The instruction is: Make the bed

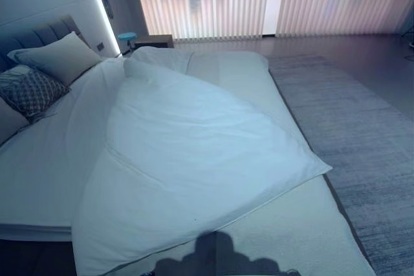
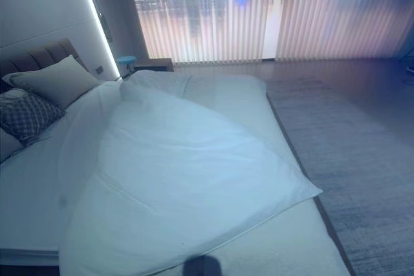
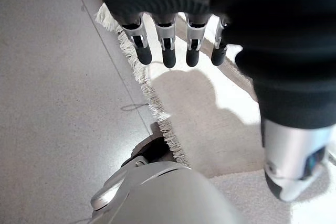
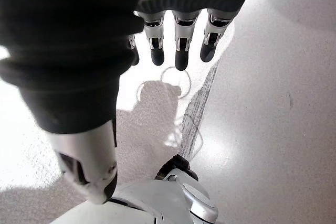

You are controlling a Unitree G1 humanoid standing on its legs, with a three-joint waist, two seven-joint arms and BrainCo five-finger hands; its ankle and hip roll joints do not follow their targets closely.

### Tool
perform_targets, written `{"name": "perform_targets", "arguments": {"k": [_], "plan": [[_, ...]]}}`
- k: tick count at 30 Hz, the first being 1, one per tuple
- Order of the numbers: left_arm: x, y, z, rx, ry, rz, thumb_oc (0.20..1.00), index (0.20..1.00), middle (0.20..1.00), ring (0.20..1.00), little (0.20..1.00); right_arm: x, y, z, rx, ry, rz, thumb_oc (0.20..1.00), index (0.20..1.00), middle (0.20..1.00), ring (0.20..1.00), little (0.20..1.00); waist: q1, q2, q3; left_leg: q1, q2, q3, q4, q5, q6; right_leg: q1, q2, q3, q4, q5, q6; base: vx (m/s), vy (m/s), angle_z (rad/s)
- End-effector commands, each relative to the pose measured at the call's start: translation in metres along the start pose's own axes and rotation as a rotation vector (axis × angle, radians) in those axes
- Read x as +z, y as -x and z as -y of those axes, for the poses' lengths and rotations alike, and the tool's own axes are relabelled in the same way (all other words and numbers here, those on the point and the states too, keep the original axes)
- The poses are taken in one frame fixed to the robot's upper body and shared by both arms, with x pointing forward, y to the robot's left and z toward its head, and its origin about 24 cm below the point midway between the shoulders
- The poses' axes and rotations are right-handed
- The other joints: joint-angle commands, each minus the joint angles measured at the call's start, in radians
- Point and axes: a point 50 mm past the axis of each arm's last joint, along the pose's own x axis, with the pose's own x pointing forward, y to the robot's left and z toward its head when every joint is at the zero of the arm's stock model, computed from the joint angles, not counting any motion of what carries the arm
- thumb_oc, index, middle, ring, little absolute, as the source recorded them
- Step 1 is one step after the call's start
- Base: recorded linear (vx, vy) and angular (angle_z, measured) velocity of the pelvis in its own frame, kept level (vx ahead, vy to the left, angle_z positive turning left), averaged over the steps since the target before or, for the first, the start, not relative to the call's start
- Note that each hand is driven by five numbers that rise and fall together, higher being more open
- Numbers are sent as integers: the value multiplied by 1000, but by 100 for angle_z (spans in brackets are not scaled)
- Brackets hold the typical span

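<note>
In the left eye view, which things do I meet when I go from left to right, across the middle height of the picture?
Patterned cushion → bare white sheet → crumpled white duvet → grey rug beside the bed.

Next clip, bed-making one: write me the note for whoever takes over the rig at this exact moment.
Left robot hand: open, holding nothing, hanging over the floor at a rug's fringed edge.
Right robot hand: open, holding nothing, hanging over the floor.
White duvet lies skewed across the bed, one corner at the right edge, bare mattress at the foot. Pillows sit by the headboard.
Done: nothing evident. Left: straighten the duvet over the bed.
</note>
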Motion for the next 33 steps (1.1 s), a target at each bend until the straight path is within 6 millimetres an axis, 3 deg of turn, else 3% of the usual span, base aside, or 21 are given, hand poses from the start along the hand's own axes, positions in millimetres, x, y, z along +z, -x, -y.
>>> {"name": "perform_targets", "arguments": {"k": [1,11,33], "plan": [[10,-2,-7,11,-19,23,1000,1000,1000,1000,1000,14,-1,7,-7,46,31,1000,1000,1000,1000,1000,-17,-57,-6,3,-45,9,-31,-7,-8,67,-90,40,-57,95,108,0,0,0],[3,-1,-7,30,-31,-4,1000,1000,1000,1000,1000,12,-1,5,-5,68,26,1000,1000,1000,1000,1000,-7,-63,-8,8,-45,3,-31,-14,-9,79,-92,28,-59,88,109,0,0,0],[7,-2,-5,30,-31,10,1000,1000,1000,1000,1000,10,-1,4,-11,93,17,1000,1000,1000,1000,1000,-6,-59,-10,12,-45,-4,-31,-16,-14,91,-94,14,-63,82,110,0,0,0]]}}
